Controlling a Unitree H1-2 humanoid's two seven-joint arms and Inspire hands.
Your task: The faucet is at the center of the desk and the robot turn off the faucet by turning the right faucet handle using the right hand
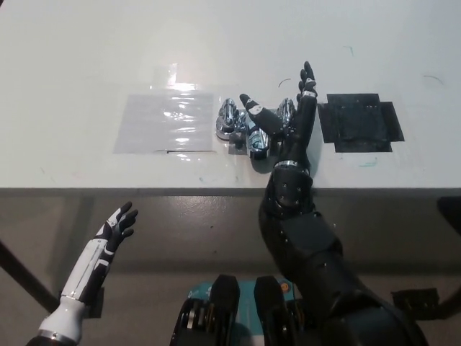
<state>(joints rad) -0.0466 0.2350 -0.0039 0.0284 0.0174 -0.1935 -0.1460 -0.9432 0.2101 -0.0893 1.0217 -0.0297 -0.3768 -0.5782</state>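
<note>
A chrome faucet (241, 128) lies at the middle of the white desk (86, 72). Its left handle (228, 119) shows clearly. Its right handle (286, 110) is partly hidden behind my black right hand (284, 119). That hand reaches over the faucet's right side with fingers spread apart, one pointing up past the handle and one stretched left across the faucet body. I cannot see whether it touches the handle. My white left hand (117, 227) rests below the desk's front edge at lower left, fingers apart, holding nothing.
A clear plastic sheet (167, 122) is taped to the desk left of the faucet. A black taped patch (359, 122) lies to its right. The desk's front edge (144, 189) runs across the picture's middle.
</note>
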